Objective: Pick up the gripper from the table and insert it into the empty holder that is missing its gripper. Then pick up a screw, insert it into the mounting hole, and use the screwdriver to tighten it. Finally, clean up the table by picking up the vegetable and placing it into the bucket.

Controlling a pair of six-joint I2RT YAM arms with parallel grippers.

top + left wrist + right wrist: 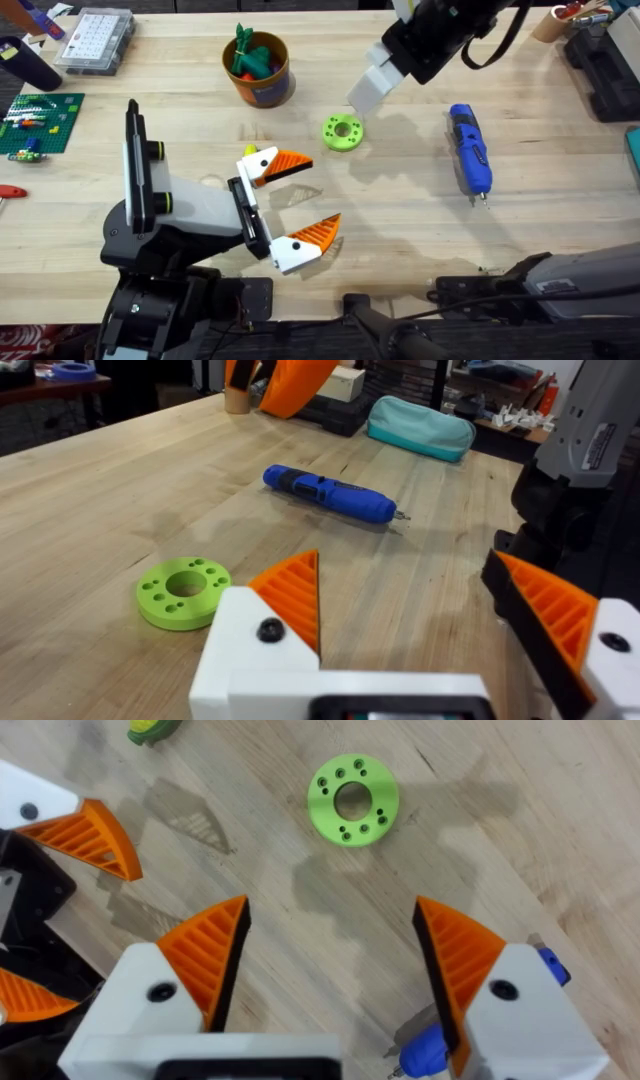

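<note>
Both hands spread wide, empty: left hand, right hand near green ring; a descent could bump it.

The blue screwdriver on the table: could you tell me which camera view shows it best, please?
The left wrist view shows the screwdriver best: its whole side, from handle to metal bit, lies unobstructed on the wood. The overhead view also shows all of it, but smaller, right of the green ring. The right wrist view catches just blue bits behind the right gripper finger.

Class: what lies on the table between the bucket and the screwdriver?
A green ring lies between the bucket and the screwdriver, seen in the overhead view.
</note>
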